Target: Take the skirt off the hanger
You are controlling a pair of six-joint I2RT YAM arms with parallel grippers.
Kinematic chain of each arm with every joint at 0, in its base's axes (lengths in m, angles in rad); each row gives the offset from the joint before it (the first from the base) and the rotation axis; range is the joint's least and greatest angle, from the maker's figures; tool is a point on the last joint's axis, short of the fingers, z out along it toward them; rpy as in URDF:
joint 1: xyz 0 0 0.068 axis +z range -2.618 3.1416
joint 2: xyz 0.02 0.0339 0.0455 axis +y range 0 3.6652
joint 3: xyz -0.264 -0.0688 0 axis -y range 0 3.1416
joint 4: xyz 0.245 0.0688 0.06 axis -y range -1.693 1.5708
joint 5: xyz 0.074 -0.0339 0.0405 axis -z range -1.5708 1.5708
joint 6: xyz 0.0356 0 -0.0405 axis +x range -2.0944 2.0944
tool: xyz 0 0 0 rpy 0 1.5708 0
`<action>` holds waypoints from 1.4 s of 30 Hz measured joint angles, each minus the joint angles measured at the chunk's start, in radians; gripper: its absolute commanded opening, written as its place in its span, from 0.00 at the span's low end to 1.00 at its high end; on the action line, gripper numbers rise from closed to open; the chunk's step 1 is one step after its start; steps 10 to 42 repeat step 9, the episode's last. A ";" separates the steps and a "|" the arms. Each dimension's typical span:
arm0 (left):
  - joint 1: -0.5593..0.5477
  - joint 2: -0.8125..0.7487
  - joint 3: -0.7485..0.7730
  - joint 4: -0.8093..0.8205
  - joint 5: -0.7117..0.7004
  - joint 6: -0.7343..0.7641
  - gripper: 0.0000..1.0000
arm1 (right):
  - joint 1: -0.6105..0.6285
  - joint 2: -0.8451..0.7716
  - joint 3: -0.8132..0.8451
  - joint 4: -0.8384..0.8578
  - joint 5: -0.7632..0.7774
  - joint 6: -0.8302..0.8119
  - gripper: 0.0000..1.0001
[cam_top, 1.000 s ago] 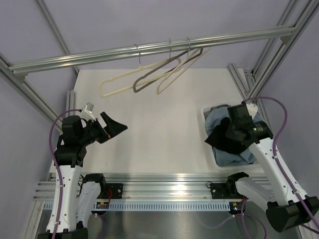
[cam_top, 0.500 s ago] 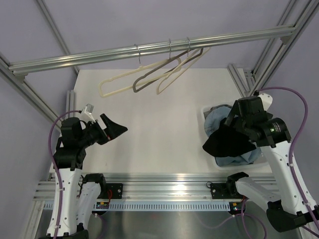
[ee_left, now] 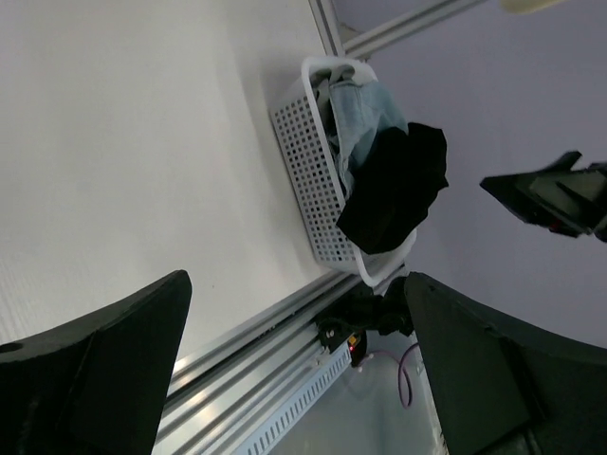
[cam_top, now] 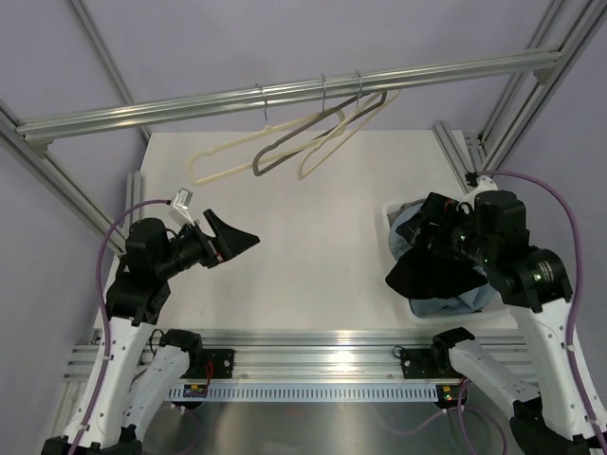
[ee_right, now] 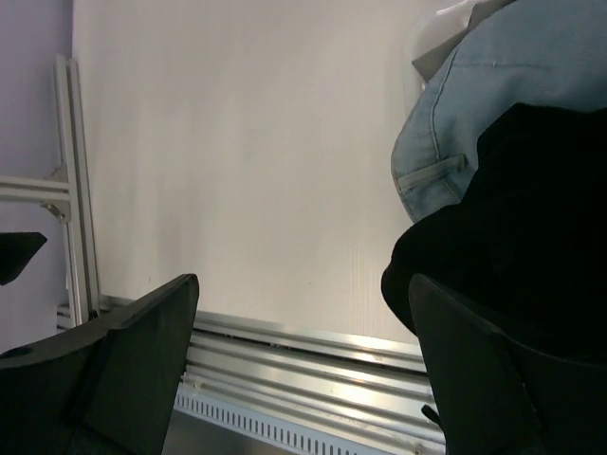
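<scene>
My left gripper (ee_left: 299,327) and right gripper (ee_right: 303,322) gape empty. Skirt (cam_top: 429,275), draped over basket (ee_left: 305,175) rim, looks limp, light; I'd pinch 1 fold.

Hanger (cam_top: 257,165) grey-taupe, bare, hooked on rail (cam_top: 190,102); skirt (cam_top: 432,275) dark, crumpled, draped over basket (ee_left: 308,180) rim.

taupe hanger (cam_top: 257,166), black garment (cam_top: 432,275) — light-blue jeans (ee_left: 365,114)

Basket (cam_top: 389,216): right half under right arm (cam_top: 531,275), top view. Jeans (ee_right: 455,114): mostly beneath dark garment (ee_right: 512,218); both cut at frame edge. Garment kind: unclear. Left gripper (ee_left: 296,280), right gripper (ee_right: 303,280): finger bases cropped at btm.
</scene>
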 measured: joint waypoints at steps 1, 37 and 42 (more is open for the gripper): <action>-0.040 0.010 0.000 0.000 -0.018 -0.002 0.99 | 0.000 0.018 -0.023 0.010 -0.017 0.000 0.99; -0.219 -0.045 -0.116 0.067 -0.132 -0.077 0.99 | 0.000 0.030 -0.216 0.101 -0.121 0.006 1.00; -0.219 -0.045 -0.116 0.067 -0.132 -0.077 0.99 | 0.000 0.030 -0.216 0.101 -0.121 0.006 1.00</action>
